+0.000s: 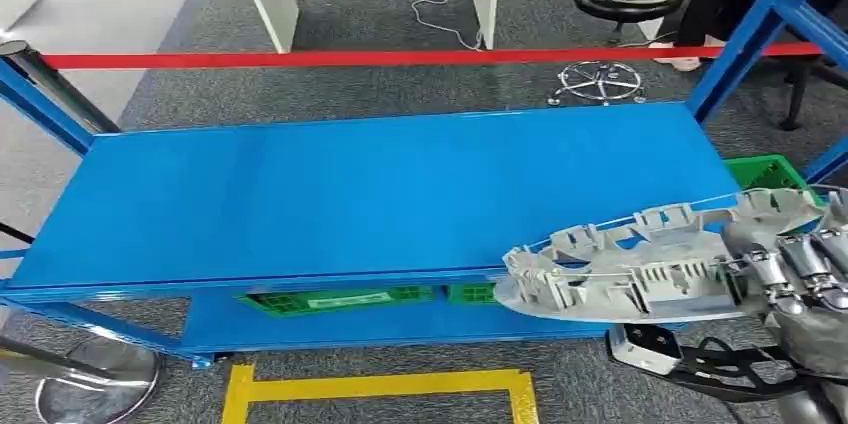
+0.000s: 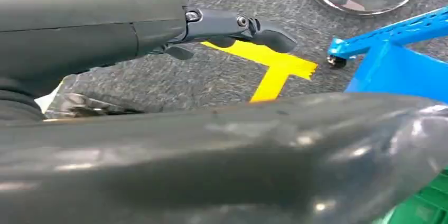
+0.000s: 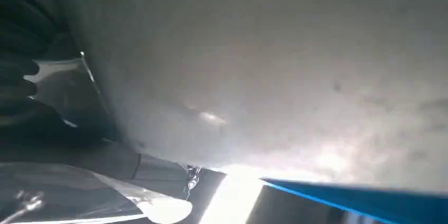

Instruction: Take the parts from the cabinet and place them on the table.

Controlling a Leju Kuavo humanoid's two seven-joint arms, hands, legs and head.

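Grey moulded plastic, long and curved with ribs and clips along its upper face, makes up the part (image 1: 640, 264) held at the near right of the scene. The right hand (image 1: 800, 279) grips it at its right end, fingers wrapped over the edge, so that most of its length juts leftward over the near right corner of the blue shelf (image 1: 350, 194). Whether the part touches the shelf or hangs just above it cannot be told. Holding it by one end probably keeps the hand off the surface while the long body is carried level. In the right wrist view the pale underside of the part (image 3: 264, 65) lies close to the lens. The left hand (image 2: 238, 28) hangs low over grey carpet and yellow floor tape (image 2: 274, 68); one dark finger is stretched out and nothing shows in it, though whether the hand as a whole is spread or curled cannot be told. Green crates (image 1: 330, 299) sit on the lower level beneath the shelf. A red barrier tape (image 1: 400, 58) crosses the far side.
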